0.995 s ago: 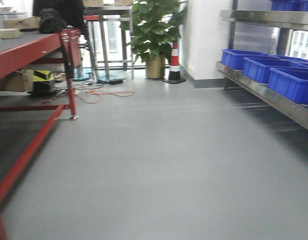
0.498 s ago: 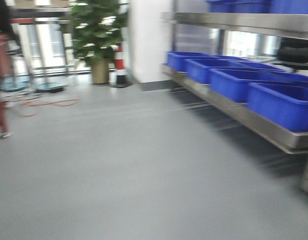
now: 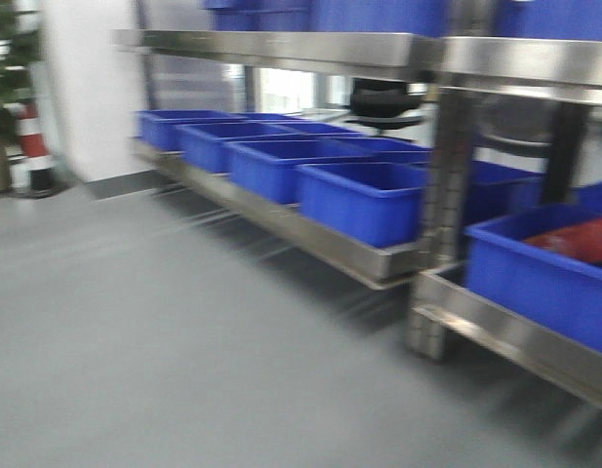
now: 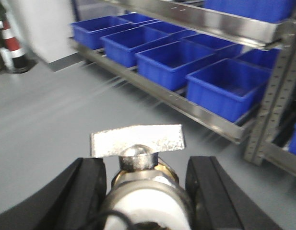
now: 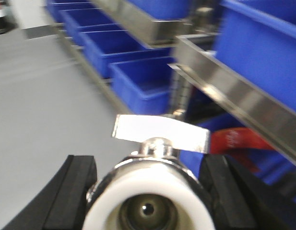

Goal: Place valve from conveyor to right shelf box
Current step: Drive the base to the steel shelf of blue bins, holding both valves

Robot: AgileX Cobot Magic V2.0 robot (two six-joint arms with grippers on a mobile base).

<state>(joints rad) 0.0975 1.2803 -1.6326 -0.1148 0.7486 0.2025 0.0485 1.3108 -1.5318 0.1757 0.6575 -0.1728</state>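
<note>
Left gripper (image 4: 147, 165): black fingers (image 4: 88, 189) at 9 and 3 o'clock of a valve (image 4: 138, 141), clamped against its body. Right gripper (image 5: 150, 177): same pose, fingers (image 5: 76, 191) flanking a second valve (image 5: 159, 132) at 9 and 3; contact probable, edges too blurred to confirm. Both grippers point ahead.

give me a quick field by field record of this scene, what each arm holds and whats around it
left end effector: shut on left valve, flat metal handle on top
right end effector: shut on right valve, white open end facing the wrist view
shelf: steel, two levels showing, ahead and to the right
blue boxes: row on the lower level; most seen into look empty
red item: inside the far-right box, too blurred to identify
traffic cone: far left
conveyor: not in view
</note>
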